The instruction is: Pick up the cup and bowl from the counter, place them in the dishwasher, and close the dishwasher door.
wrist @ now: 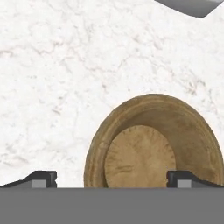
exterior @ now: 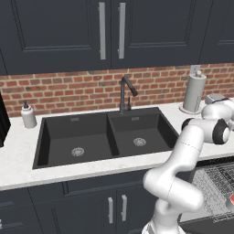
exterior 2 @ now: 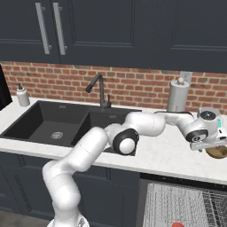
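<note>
Two fingertips of your gripper stood spread wide, pinching nothing, just above the wooden bowl. That bowl sat upright on the white counter, right of the sink, above the dishwasher rack.

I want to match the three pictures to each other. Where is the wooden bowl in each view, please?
Left base view: I cannot find it there.
Right base view: the wooden bowl is at the right edge, on the counter, partly under the gripper.
Hand view: lower right, between the open fingertips.
Shared landmark: the paper towel roll.
</note>
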Available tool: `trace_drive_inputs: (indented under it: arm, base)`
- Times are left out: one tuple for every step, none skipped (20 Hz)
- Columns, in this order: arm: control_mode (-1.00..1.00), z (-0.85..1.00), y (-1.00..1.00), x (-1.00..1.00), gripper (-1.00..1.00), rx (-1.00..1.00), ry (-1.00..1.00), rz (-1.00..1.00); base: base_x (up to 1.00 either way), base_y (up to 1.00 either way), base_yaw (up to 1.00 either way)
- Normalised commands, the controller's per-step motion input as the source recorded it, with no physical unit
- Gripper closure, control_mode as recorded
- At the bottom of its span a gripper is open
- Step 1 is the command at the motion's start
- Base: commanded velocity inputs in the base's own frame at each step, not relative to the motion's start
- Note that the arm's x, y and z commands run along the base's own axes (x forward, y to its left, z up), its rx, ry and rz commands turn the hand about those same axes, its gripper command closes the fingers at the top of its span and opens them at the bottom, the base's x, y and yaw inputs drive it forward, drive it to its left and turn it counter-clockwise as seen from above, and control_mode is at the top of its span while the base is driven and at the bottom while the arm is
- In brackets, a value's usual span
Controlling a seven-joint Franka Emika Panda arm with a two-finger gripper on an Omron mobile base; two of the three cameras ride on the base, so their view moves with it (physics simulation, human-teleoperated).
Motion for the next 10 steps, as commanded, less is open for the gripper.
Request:
trace_drive_inputs:
  arm:
    - [-1.00,-0.22,0.00,0.23,-1.00,0.00,0.00,0.00]
    - [-1.00,-0.19,-0.04,0.21,-1.00,0.00,0.00,0.00]
    - [-1.00,-0.20,0.00,0.09,-1.00,0.00,0.00,0.00]
    - [-1.00,-0.16,0.00,0.07,-1.00,0.00,0.00,0.00]
    - [-1.00,-0.21,0.00,0.10,1.00,0.00,0.00,0.00]
    - [-1.00,-0.20,0.00,0.07,1.00,0.00,0.00,0.00]
    - [-1.00,-0.17,0.00,0.01,1.00,0.00,0.00,0.00]
    - [-1.00,-0.21,0.00,0.07,1.00,0.00,0.00,0.00]
    - [-1.00,-0.22,0.00,0.03,1.00,0.00,0.00,0.00]
    - [-1.00,-0.18,0.00,0.00,1.00,0.00,0.00,0.00]
  base:
    - [0.00,0.00,0.00]
    - [0.00,0.00,0.00]
    - [0.00,0.00,0.00]
    - [0.00,0.00,0.00]
    - [0.00,0.00,0.00]
    - [0.00,0.00,0.00]
    - [0.00,0.00,0.00]
    - [0.00,0.00,0.00]
    - [0.00,0.00,0.00]
    - [0.00,0.00,0.00]
